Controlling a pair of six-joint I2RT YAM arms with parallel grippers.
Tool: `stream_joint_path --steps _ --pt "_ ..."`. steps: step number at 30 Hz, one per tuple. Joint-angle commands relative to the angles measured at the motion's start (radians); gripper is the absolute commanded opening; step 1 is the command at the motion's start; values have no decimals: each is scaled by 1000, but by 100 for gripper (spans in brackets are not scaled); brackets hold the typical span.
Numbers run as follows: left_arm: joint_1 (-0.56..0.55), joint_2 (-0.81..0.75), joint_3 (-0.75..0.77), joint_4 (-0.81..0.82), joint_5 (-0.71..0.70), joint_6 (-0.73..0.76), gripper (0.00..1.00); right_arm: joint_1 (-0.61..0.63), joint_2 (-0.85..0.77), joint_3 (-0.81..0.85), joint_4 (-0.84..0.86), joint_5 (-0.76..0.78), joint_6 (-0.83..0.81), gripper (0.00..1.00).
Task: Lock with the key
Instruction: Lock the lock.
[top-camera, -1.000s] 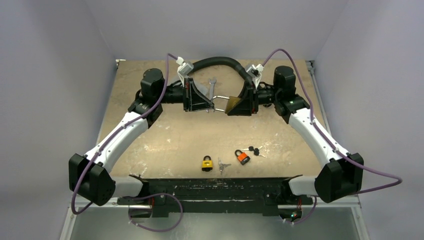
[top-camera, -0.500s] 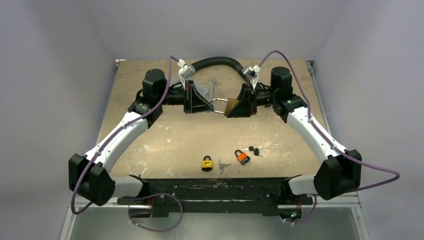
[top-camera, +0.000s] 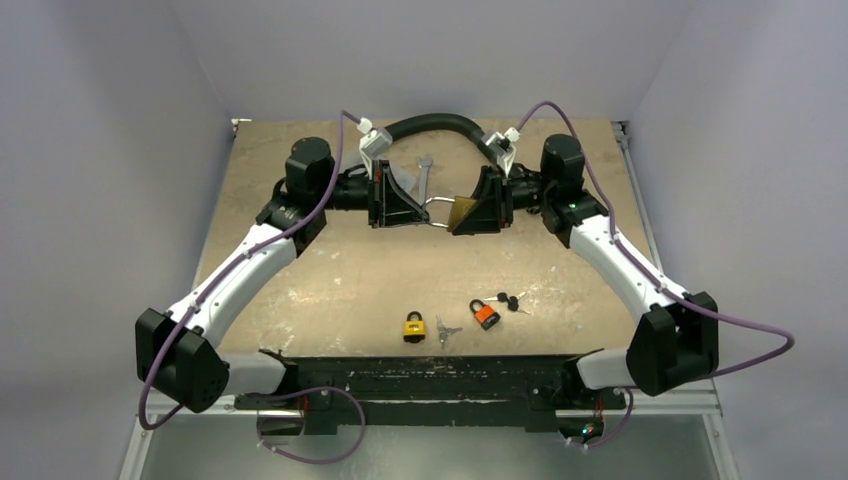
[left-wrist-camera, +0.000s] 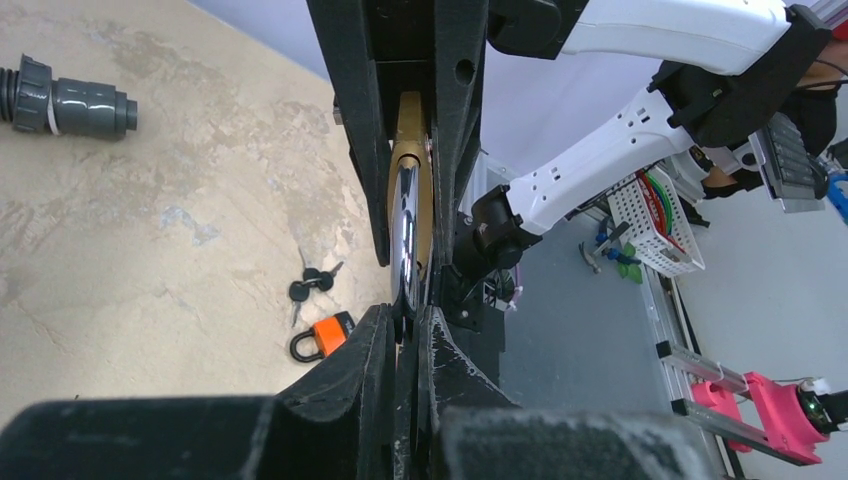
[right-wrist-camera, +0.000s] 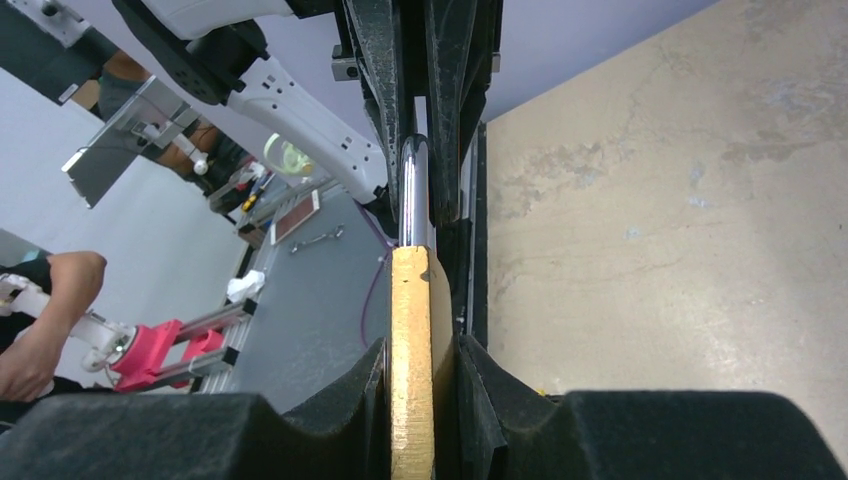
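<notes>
**Brass body and its shackle held**

The brass padlock (top-camera: 462, 212) is pinched by its flat faces in the right jaws, which are closed hard on it. Just left of the padlock, the left jaws are nipped almost shut on its chrome shackle (left-wrist-camera: 405, 230). Over the last second the right arm has barely moved, and about as much shackle shows between the two sets of jaws as before. I cannot tell whether the body has seated on the shackle. Neither arm has a key. A silver key (top-camera: 445, 330) and a dark bunch (top-camera: 512, 299) lie on the bench (top-camera: 330, 270), well nearer the arm bases than the brass padlock, so the key turn looks still to come.
</notes>
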Motion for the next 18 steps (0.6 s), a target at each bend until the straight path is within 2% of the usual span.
stream_joint_path --steps 1,11,14,18 --pt "-156 77 -16 37 -6 -4 0 141 0 71 233 27 69 0" --pt "-197 107 -32 72 -21 -31 0 163 24 97 283 33 114 0" --pt "-202 113 -40 81 -28 -38 0 167 28 90 342 32 166 0" --pt "-206 124 -45 93 -48 -45 0 170 33 62 513 26 293 0"
